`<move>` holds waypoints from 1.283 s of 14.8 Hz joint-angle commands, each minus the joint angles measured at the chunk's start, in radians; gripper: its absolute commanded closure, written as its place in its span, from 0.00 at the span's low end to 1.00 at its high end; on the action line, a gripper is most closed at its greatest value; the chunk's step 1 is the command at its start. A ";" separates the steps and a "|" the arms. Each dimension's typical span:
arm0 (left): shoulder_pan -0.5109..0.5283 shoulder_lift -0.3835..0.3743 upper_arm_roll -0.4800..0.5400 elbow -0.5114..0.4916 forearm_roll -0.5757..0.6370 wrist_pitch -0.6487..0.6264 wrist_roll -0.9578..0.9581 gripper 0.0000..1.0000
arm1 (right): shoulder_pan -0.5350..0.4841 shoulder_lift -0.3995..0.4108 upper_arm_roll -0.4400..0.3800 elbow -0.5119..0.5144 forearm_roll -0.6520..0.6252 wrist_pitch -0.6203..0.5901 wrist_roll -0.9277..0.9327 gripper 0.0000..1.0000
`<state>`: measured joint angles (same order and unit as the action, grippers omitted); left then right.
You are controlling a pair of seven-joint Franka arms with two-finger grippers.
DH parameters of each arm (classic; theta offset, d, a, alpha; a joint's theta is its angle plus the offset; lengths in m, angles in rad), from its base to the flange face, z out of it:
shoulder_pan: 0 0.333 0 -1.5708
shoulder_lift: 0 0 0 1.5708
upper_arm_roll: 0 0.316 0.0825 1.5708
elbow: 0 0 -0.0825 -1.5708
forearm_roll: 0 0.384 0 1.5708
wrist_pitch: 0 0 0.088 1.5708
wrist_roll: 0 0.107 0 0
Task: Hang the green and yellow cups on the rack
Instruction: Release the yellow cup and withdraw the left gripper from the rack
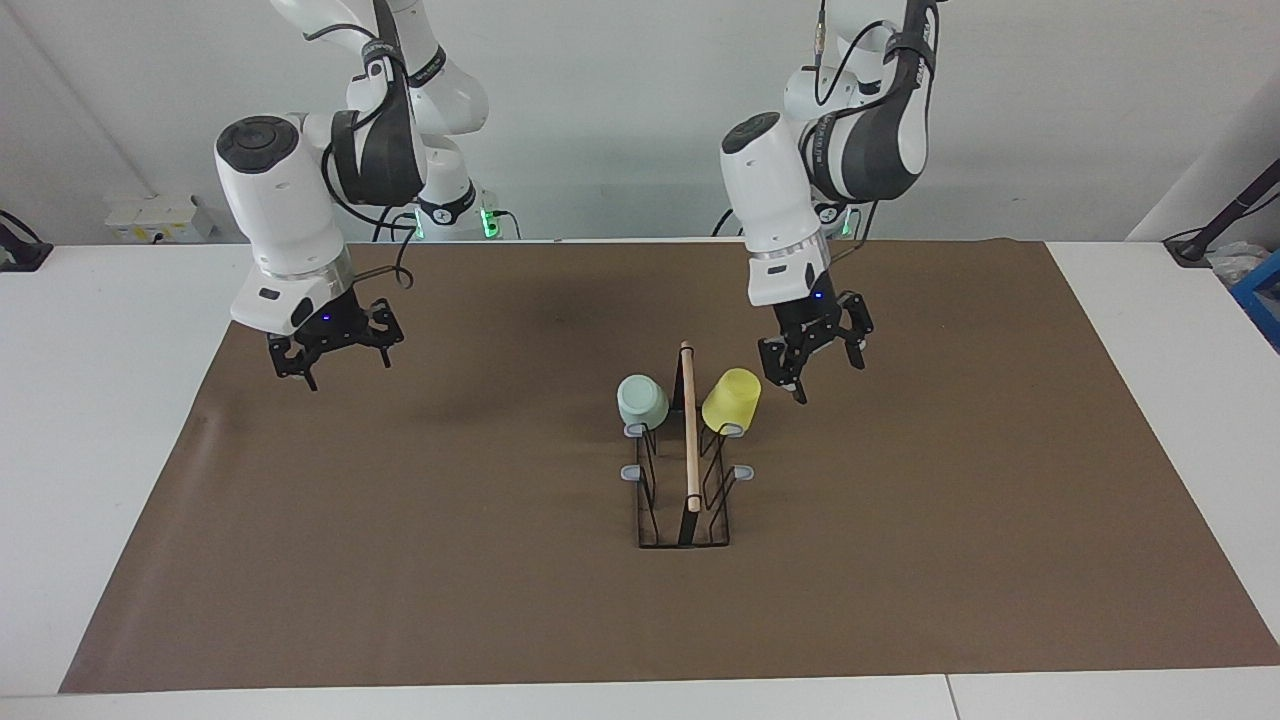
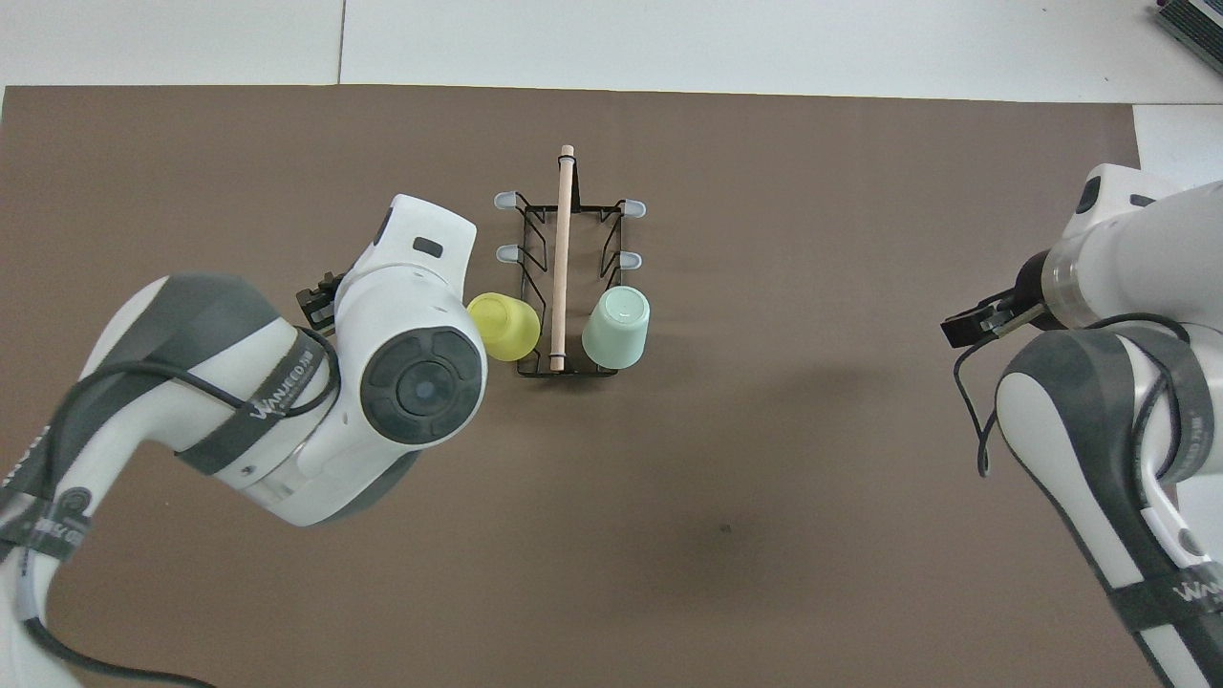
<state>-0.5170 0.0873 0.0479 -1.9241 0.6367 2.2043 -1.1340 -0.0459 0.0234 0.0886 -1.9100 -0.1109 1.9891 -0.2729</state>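
Cups, green cup point(image 1: 642, 401) and yellow cup point(image 1: 731, 398), sit hung on the rack point(image 1: 688, 470); left hand point(image 1: 815, 358) and right hand point(image 1: 334, 347), both released, should lift away without brushing them.

Rack point(image 1: 688, 470) at mat point(image 1: 400, 560) centre; both cups hang on its prongs nearest the robots: green cup point(image 1: 642, 400) twd right arm's end, yellow cup point(image 1: 731, 399) twd left arm's end, rod point(image 1: 689, 430) btwn them.
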 commanded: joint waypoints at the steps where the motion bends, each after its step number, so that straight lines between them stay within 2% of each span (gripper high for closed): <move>1: 0.089 -0.026 -0.008 -0.021 -0.128 0.049 0.231 0.00 | 0.001 -0.002 0.005 0.109 -0.023 -0.157 0.162 0.00; 4: 0.178 -0.044 -0.008 -0.024 -0.283 0.049 0.516 0.00 | -0.009 -0.011 -0.012 0.205 -0.007 -0.303 0.173 0.00; 6: 0.230 -0.061 -0.008 -0.027 -0.388 0.038 0.669 0.00 | 0.027 -0.011 -0.081 0.264 0.002 -0.395 0.204 0.00; 8: 0.265 -0.083 -0.006 -0.042 -0.434 0.008 0.770 0.00 | 0.060 -0.010 -0.144 0.299 0.080 -0.459 0.257 0.00; 9: 0.290 -0.090 -0.006 -0.043 -0.443 -0.023 0.811 0.00 | 0.057 -0.014 -0.150 0.304 0.105 -0.487 0.286 0.00; 13: 0.368 -0.112 -0.005 -0.041 -0.589 -0.104 1.026 0.00 | 0.049 -0.088 -0.148 0.207 0.109 -0.457 0.325 0.00; 16: 0.425 -0.121 0.001 -0.038 -0.601 -0.158 1.175 0.00 | 0.052 -0.086 -0.148 0.210 0.111 -0.454 0.321 0.00; 19: 0.453 -0.118 0.003 -0.015 -0.614 -0.198 1.240 0.00 | 0.052 -0.086 -0.147 0.210 0.109 -0.455 0.305 0.00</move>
<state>-0.0763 -0.0078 0.0554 -1.9380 0.0489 2.0464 0.0565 0.0026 -0.0342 -0.0550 -1.6624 -0.0183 1.5112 0.0317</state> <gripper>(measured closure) 0.000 0.000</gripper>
